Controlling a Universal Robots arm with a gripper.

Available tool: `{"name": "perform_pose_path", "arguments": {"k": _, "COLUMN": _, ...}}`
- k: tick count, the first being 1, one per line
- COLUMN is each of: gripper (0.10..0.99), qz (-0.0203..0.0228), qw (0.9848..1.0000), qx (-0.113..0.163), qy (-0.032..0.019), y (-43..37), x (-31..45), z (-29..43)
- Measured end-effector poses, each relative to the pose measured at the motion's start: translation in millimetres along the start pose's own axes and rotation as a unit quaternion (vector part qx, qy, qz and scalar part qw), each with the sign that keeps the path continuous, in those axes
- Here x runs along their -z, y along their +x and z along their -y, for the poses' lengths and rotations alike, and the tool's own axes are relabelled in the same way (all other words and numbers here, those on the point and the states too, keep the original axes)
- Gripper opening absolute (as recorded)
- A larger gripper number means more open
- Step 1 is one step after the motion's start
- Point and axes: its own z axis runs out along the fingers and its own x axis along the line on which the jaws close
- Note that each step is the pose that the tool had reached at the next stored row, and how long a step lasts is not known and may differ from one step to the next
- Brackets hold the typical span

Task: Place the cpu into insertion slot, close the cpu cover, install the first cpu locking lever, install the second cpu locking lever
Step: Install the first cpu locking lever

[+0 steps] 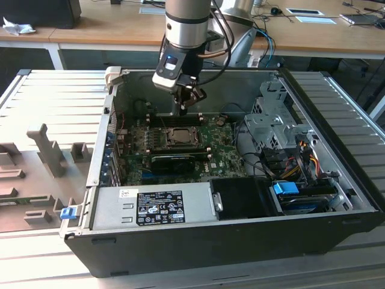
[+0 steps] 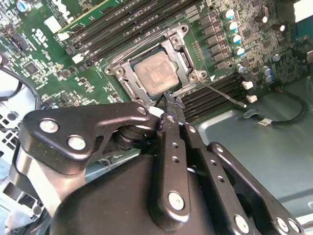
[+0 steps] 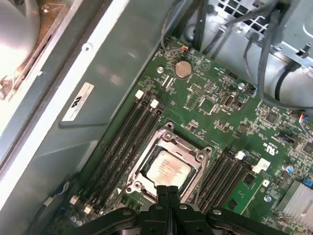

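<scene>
The cpu lies flat in the insertion slot on the green motherboard, its silver top showing through the window of the cpu cover, which is folded down over it. In the first wrist view the cpu sits inside the cover frame. A thin locking lever sticks out from one corner of the socket, and another lever runs along the opposite side. My gripper hovers just above the socket's edge with its fingers pressed together and nothing between them. In the exterior view the gripper hangs above the socket.
Long black memory slots flank the socket on both sides. The open computer case walls in the board, with a power supply at the front and a drive cage with cables on the exterior view's right. Grey fixtures stand outside the case.
</scene>
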Motion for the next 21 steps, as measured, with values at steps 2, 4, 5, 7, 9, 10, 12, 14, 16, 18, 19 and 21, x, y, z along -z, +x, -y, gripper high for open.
{"name": "perform_pose_path", "arguments": {"k": 2, "gripper": 0.106, "qz": -0.0002, "qw": 1.0000, "qx": 0.008, "qy": 0.0003, "y": 0.0, "x": 0.0, "z": 0.0}}
{"name": "perform_pose_path", "arguments": {"k": 4, "gripper": 0.106, "qz": -0.0004, "qw": 0.9998, "qx": 0.020, "qy": 0.0007, "y": 0.0, "x": 0.0, "z": 0.0}}
{"name": "perform_pose_path", "arguments": {"k": 5, "gripper": 0.106, "qz": -0.0005, "qw": 0.9997, "qx": 0.026, "qy": 0.0009, "y": 0.0, "x": 0.0, "z": 0.0}}
{"name": "perform_pose_path", "arguments": {"k": 7, "gripper": 0.106, "qz": -0.0006, "qw": 0.9994, "qx": 0.034, "qy": 0.0011, "y": 0.0, "x": 0.0, "z": 0.0}}
{"name": "perform_pose_path", "arguments": {"k": 9, "gripper": 0.106, "qz": -0.0008, "qw": 0.9990, "qx": 0.044, "qy": 0.0014, "y": 0.0, "x": 0.0, "z": 0.0}}
{"name": "perform_pose_path", "arguments": {"k": 10, "gripper": 0.106, "qz": -0.0008, "qw": 0.9989, "qx": 0.047, "qy": 0.0016, "y": 0.0, "x": 0.0, "z": 0.0}}
{"name": "perform_pose_path", "arguments": {"k": 12, "gripper": 0.106, "qz": -0.0010, "qw": 0.9985, "qx": 0.055, "qy": 0.0018, "y": 0.0, "x": 0.0, "z": 0.0}}
{"name": "perform_pose_path", "arguments": {"k": 14, "gripper": 0.106, "qz": -0.0011, "qw": 0.9981, "qx": 0.061, "qy": 0.0020, "y": 0.0, "x": 0.0, "z": 0.0}}
{"name": "perform_pose_path", "arguments": {"k": 16, "gripper": 0.106, "qz": -0.0012, "qw": 0.9977, "qx": 0.068, "qy": 0.0023, "y": 0.0, "x": 0.0, "z": 0.0}}
{"name": "perform_pose_path", "arguments": {"k": 18, "gripper": 0.106, "qz": -0.0013, "qw": 0.9973, "qx": 0.073, "qy": 0.0024, "y": 0.0, "x": 0.0, "z": 0.0}}
{"name": "perform_pose_path", "arguments": {"k": 19, "gripper": 0.106, "qz": -0.0014, "qw": 0.9971, "qx": 0.076, "qy": 0.0025, "y": 0.0, "x": 0.0, "z": 0.0}}
{"name": "perform_pose_path", "arguments": {"k": 21, "gripper": 0.106, "qz": -0.0016, "qw": 0.9961, "qx": 0.088, "qy": 0.0029, "y": 0.0, "x": 0.0, "z": 0.0}}
